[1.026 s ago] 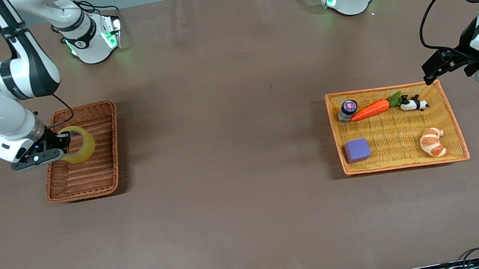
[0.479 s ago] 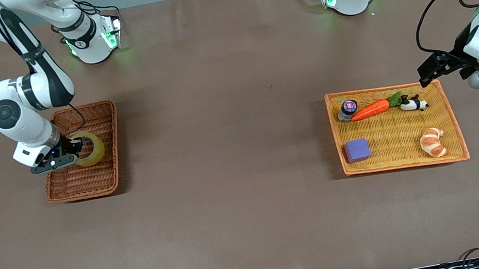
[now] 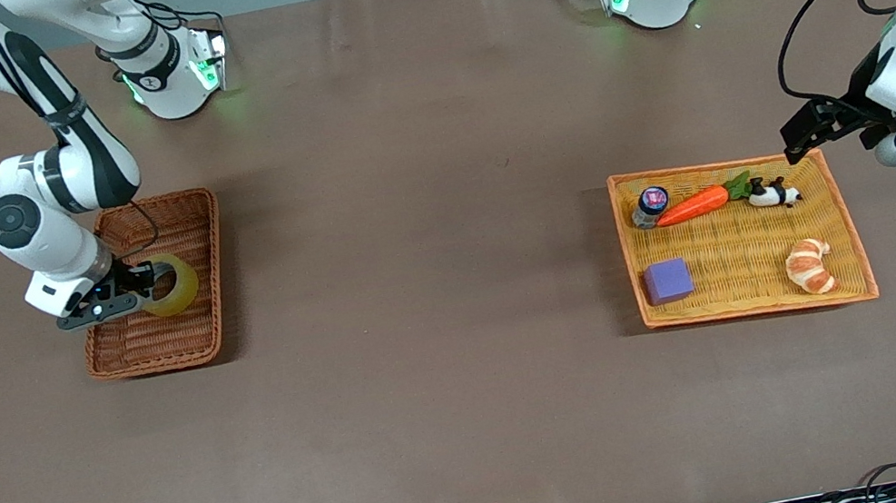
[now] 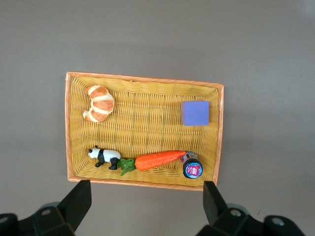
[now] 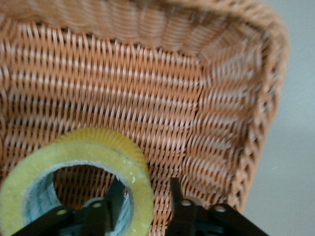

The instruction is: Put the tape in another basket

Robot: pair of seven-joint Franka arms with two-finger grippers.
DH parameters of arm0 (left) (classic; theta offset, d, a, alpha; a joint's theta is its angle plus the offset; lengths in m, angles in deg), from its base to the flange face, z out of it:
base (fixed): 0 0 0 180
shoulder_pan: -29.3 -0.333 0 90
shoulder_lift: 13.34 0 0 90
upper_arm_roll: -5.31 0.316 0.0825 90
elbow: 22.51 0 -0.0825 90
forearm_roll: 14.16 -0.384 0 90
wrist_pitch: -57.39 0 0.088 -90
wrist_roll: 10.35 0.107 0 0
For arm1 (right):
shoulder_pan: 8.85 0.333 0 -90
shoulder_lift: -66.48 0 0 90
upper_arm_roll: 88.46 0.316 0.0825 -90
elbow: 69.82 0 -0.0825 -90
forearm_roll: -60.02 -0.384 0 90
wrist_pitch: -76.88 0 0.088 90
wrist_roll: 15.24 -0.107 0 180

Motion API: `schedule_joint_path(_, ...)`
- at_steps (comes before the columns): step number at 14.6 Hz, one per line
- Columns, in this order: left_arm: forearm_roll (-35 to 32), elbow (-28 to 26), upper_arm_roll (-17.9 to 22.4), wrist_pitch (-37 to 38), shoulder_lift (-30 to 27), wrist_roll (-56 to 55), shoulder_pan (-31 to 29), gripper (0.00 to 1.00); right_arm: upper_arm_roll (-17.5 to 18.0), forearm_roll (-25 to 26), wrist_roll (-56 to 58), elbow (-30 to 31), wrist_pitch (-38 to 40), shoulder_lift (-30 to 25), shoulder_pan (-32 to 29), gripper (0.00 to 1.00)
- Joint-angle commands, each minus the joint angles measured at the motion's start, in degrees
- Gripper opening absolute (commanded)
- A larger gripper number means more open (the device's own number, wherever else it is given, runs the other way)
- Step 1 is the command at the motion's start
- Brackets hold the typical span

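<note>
The tape (image 3: 174,284), a yellowish roll with a grey core, lies in the reddish-brown wicker basket (image 3: 151,345) toward the right arm's end of the table. My right gripper (image 3: 140,290) is low in the basket and straddles the roll's wall. In the right wrist view the tape (image 5: 88,142) rests on the basket's woven floor (image 5: 147,98). One finger of the right gripper (image 5: 145,196) is inside the ring. The other stands outside it with a small gap, so the jaws are open. My left gripper (image 3: 801,134) is open and empty, and waits in the air over the table beside the orange-yellow tray.
The orange-yellow tray (image 3: 735,256) holds a carrot (image 3: 693,204), a panda (image 3: 772,193), a croissant (image 3: 810,267), a purple block (image 3: 668,281) and a small jar (image 3: 650,203). The left wrist view shows the tray (image 4: 147,118) past the left gripper (image 4: 145,211).
My right gripper came down into the basket with the tape, which went from tilted and held up to lying on the basket floor. The left arm shifted slightly, then held still.
</note>
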Motion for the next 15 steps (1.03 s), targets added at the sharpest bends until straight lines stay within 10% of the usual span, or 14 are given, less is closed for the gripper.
schedule_joint_path(1,-1.4,1.0,-0.3,-0.2,0.6,0.3,0.0,1.0,0.7,-0.9,-0.9,-1.1,4.7,-6.8,-0.8,1.0)
schedule_joint_path(8,-1.4,0.8,-0.3,-1.3,0.6,0.3,-0.1,1.0,9.6,-5.5,-4.5,-23.5,34.2,-13.2,-5.6,1.0)
schedule_joint_path(15,-1.4,0.8,-0.2,-1.3,0.6,0.3,-0.3,1.0,8.7,-7.4,-4.1,-51.2,62.4,-12.3,-5.0,1.0)
